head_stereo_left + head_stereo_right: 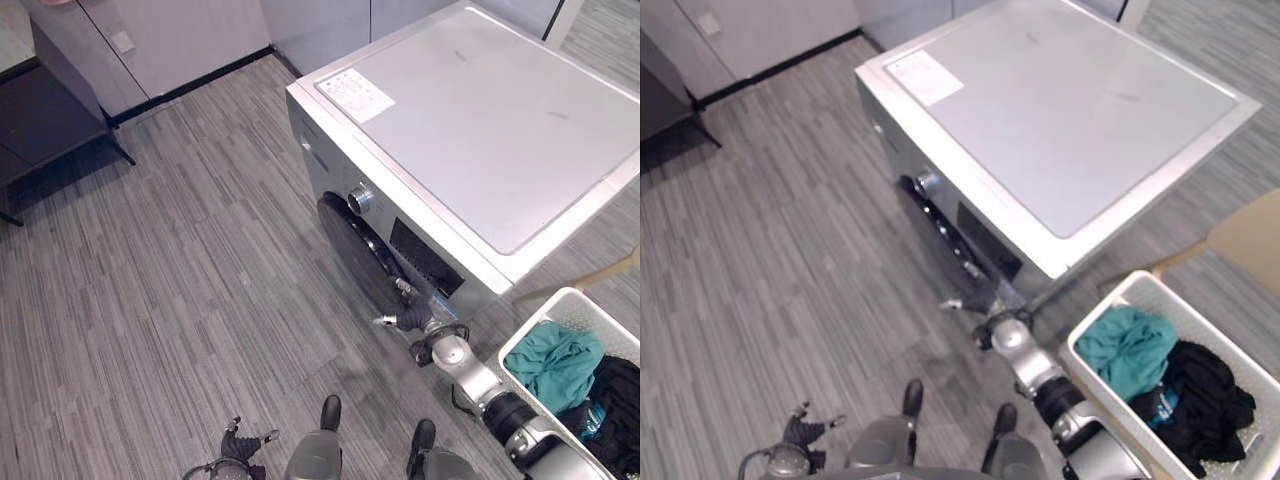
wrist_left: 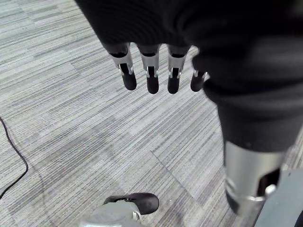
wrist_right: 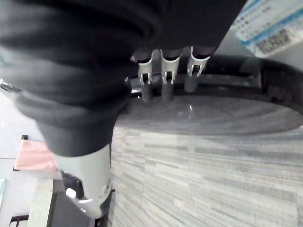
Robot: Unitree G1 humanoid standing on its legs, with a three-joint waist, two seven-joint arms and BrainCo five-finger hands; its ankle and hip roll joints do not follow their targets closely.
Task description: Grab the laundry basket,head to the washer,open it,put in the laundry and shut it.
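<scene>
Right hand (image 1: pixel 400 312): centre-right of frame, fingers (image 3: pixel 163 80) straight at the door (image 1: pixel 358 252) rim of the washer (image 1: pixel 470 140), gripping nothing; I judge they could slip. Left hand (image 2: pixel 156 71): lower left, relaxed, empty. Basket (image 1: pixel 1110 300) with laundry (image 1: pixel 1128 350): lower right, on a tan chair.

Silver washer (image 1: pixel 480 130) — white basket (image 1: pixel 1110 395), teal cloth (image 1: pixel 1127 348), black cloth (image 1: pixel 1205 400) — grey striped floor (image 1: pixel 180 290).

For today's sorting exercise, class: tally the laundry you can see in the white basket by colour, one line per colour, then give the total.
Teal laundry: 1
Black laundry: 1
Total: 2 bundles showing in the white basket; whether either bundle is more than one garment cannot be told, and a small blue patch between them is too small to identify.
</scene>
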